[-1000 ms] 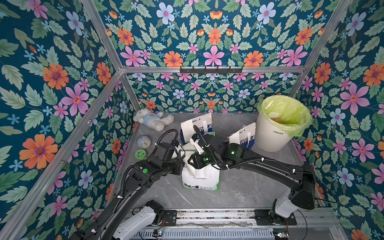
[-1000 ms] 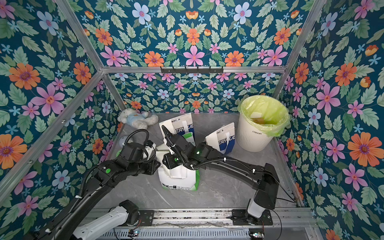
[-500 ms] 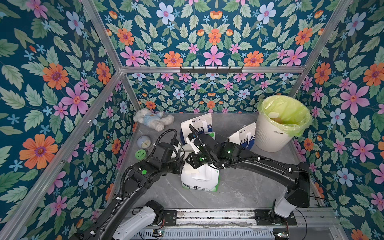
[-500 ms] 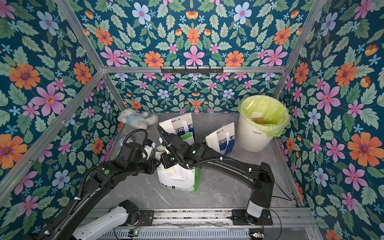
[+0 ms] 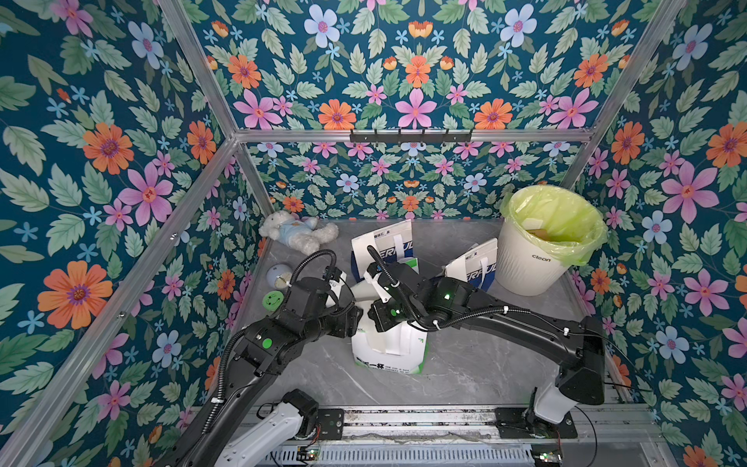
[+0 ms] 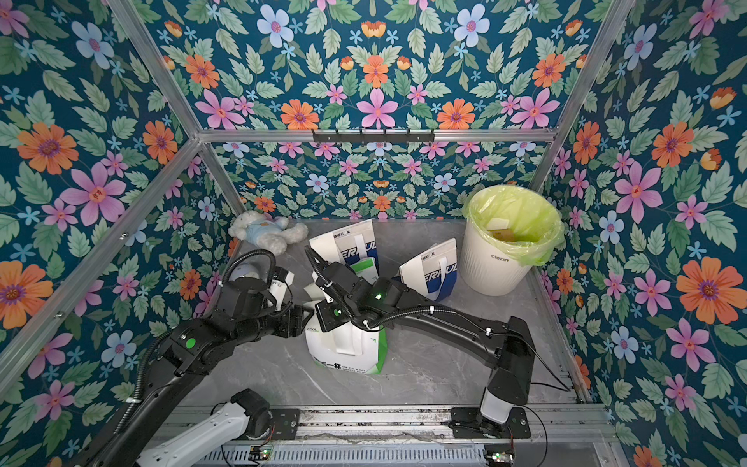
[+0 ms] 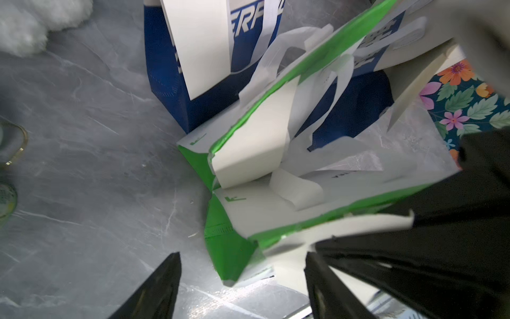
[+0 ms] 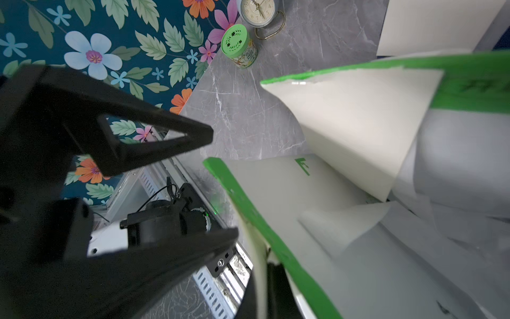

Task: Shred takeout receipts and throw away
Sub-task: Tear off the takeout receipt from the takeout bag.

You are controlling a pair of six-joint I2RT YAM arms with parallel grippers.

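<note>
The bench (image 5: 465, 364) carries four paper bags by count, two white-and-blue and two white-and-green, plus one lined bin (image 5: 525, 267) at the far right. Of the takeout receipts (image 8: 358, 124), three are counted with certainty. The first sheet (image 7: 198, 47) lies flat on the face of the rear blue bag (image 5: 384, 246), with its long axis up and down the face and its upper end toward the bag's mouth. The second sheet (image 7: 254, 143) hangs from the rim of the rear green bag (image 5: 410, 265), with its long axis along the rim and its lower edge bowed out toward the front green bag (image 5: 388, 356). The torn strip (image 7: 345, 223) runs lengthwise along the front green bag's near rim, its ragged end free. A fourth sheet (image 7: 414, 82) on the second blue bag (image 5: 473, 263) shows part of its pale face and is probable, not confirmed. The fingers of the right gripper (image 8: 262, 276) are pressed together on the torn strip at that rim. The left gripper (image 7: 242, 254) is spread wide and pinches nothing, and the front green bag's corner shows between its fingers. Pale scraps (image 5: 535, 228) lie inside the bin. Also counted are one plush bear (image 5: 297, 234), one clock (image 8: 259, 11) and one green-lidded tin (image 8: 240, 45).
</note>
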